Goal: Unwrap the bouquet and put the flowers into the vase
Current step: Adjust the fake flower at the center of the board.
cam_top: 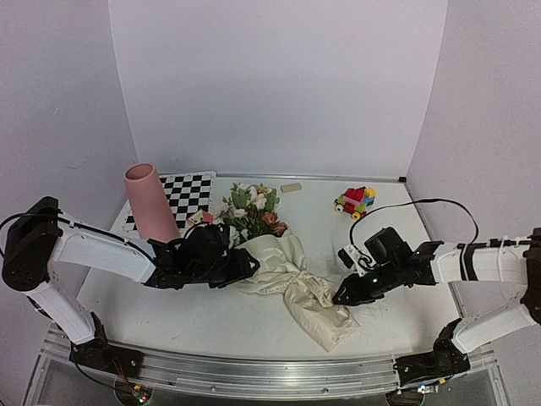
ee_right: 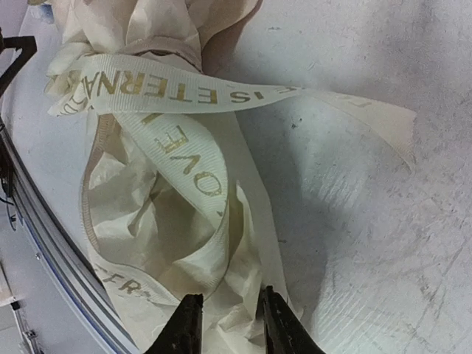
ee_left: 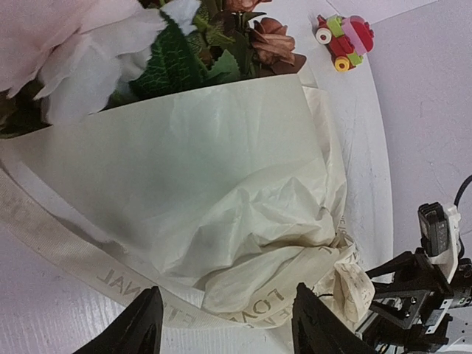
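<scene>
The bouquet (cam_top: 283,271) lies flat mid-table in crumpled cream paper (ee_left: 199,162). A cream ribbon (ee_right: 184,96) with gold lettering is looped around its narrow part. Its flowers (cam_top: 252,207), white, pink and rust-brown with green leaves, point toward the back. The pink vase (cam_top: 150,201) stands behind my left arm at the back left. My left gripper (cam_top: 245,266) (ee_left: 230,328) is open wide just above the paper's left side, near the ribbon (ee_left: 258,302). My right gripper (cam_top: 342,298) (ee_right: 230,324) is at the wrap's lower end, jaws slightly apart with a paper fold between them.
A black-and-white checkered mat (cam_top: 190,190) lies behind the vase. A small wooden block (cam_top: 291,188) and a colourful toy-brick block (cam_top: 356,201) (ee_left: 344,40) sit at the back. The table's metal front rail (cam_top: 270,372) runs below the arms.
</scene>
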`<state>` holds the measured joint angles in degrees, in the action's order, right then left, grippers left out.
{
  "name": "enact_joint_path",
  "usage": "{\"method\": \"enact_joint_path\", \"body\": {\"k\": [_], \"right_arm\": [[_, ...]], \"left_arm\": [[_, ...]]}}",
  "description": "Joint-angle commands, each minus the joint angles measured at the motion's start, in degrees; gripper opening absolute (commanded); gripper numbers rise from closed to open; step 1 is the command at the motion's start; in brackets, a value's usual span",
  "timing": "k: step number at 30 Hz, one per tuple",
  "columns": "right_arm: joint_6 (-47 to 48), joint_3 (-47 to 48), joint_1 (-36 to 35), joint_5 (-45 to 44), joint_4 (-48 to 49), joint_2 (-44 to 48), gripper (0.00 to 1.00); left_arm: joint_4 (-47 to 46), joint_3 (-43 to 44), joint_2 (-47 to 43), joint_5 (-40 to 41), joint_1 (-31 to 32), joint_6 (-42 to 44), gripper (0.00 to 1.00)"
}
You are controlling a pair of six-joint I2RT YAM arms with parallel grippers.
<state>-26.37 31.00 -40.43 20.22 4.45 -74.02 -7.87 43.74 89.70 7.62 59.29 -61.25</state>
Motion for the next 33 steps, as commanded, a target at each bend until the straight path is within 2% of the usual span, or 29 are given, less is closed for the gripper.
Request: {"method": "enact_joint_path", "body": {"k": [1,9,16,26,30,33], "right_arm": [[2.2,5.5,-0.3,-3.8,-3.7,-0.3,0.37],[7.2,19.4,-0.3,-6.9,-3.2,-10.9,0.44],[6.6,28.7,-0.3,-8.8,-2.3,-19.0,0.46],[2.7,35.5,-0.3,-11.8,0.4,-29.2,0.45],[2.4,37.4,-0.3,-11.6,0.7,-31.7,0.39],[2.0,38.1,-0.3,-11.2,1.1,-32.1,0.23]], "left_arm": [[-1.4,-3.9,-5.5,1.1,-0.2,-1.6,0.61],[-2.2,-7.6,-9.0,1.0,-0.4,-1.4,0.6],[-5.1,-11.1,-11.3,-0.1,-1.1,-1.9,0.59],[-5.1,-14.8,-16.6,0.6,-1.3,-0.8,0.6],[-5.0,-15.1,-16.6,0.4,-1.4,-0.3,0.6],[-5.0,-15.1,-16.2,0.3,-1.4,-0.2,0.6]]}}
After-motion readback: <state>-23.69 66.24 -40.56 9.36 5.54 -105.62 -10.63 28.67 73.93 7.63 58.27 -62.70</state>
